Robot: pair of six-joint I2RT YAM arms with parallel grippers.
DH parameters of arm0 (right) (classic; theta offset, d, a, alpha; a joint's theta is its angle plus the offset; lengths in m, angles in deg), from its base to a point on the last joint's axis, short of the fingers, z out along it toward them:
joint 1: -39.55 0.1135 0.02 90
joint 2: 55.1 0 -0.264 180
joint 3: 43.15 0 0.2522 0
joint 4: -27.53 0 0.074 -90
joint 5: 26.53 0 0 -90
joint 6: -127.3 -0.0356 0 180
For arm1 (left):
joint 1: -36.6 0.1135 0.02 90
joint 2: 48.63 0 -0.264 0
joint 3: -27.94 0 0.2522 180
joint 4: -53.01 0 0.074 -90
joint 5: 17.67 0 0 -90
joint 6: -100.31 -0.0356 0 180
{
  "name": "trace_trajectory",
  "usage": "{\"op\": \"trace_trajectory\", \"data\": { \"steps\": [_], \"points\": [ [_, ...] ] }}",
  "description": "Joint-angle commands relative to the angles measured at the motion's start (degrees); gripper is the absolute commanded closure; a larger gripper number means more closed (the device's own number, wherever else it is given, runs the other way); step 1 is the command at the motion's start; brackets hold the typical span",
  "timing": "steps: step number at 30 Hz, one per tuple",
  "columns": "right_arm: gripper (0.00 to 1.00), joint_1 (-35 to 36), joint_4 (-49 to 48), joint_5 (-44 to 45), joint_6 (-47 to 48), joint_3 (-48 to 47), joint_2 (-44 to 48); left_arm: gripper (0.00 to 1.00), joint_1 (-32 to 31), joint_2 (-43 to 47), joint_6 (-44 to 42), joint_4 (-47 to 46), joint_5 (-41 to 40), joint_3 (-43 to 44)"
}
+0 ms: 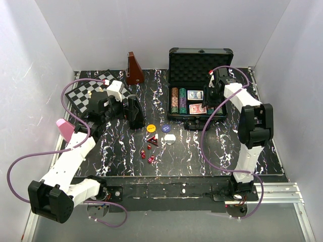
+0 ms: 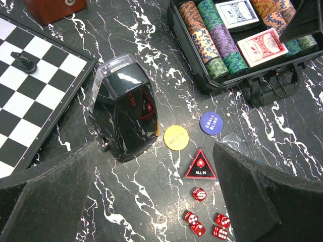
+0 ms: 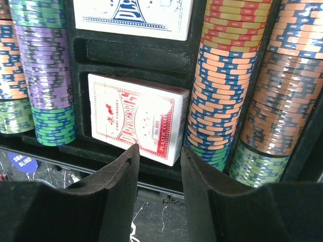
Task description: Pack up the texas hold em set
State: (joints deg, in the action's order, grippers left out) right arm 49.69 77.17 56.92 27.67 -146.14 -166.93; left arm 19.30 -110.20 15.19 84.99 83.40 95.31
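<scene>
Nearest you, the small red dice lie on the black marbled table. They are light, hard and likely to roll, so pinch one across flat faces. Just beyond, the flat yellow round button and blue round button look thin and slick; catch them by the rim. Your left gripper hangs wide open above them, empty. Farther on, the right gripper, narrowly parted and empty, hovers by the red card deck in the black foam-lined hard case. A free slot for dice shows.
</scene>
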Motion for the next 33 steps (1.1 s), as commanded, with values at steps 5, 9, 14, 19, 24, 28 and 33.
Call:
{"op": "trace_trajectory", "data": {
  "steps": [5, 9, 14, 19, 24, 28, 33],
  "points": [
    [0.58, -0.2, 0.9, 0.2, 1.1, -3.3, -3.8, 0.02, -0.9, 0.5, -1.1, 0.9, -2.3, 2.3],
    [0.59, -0.1, 1.3, -0.5, 1.2, -3.7, -4.8, 0.02, -1.2, 0.7, -1.2, 0.9, -2.5, 2.3],
    [0.63, 0.1, 0.9, -0.5, 1.2, -3.4, -5.2, 0.02, -1.4, 0.7, -1.4, 0.9, -2.8, 2.3],
    [0.66, 0.5, 1.3, -1.0, 0.8, -4.1, -5.9, 0.02, -1.4, 0.7, -1.5, 0.9, -3.0, 2.3],
    [0.69, 1.3, 1.5, -5.1, 0.2, -5.7, -7.7, 0.02, -1.4, 0.7, -1.5, 0.9, -3.1, 2.2],
    [0.69, 2.6, 3.0, -6.7, 0.0, -8.1, -9.8, 0.02, -1.5, 0.7, -1.5, 0.9, -3.1, 2.2],
    [0.69, 4.4, 5.0, -5.2, 0.1, -10.3, -11.7, 0.02, -1.6, 0.8, -1.6, 0.9, -3.2, 2.2]
  ]
}}
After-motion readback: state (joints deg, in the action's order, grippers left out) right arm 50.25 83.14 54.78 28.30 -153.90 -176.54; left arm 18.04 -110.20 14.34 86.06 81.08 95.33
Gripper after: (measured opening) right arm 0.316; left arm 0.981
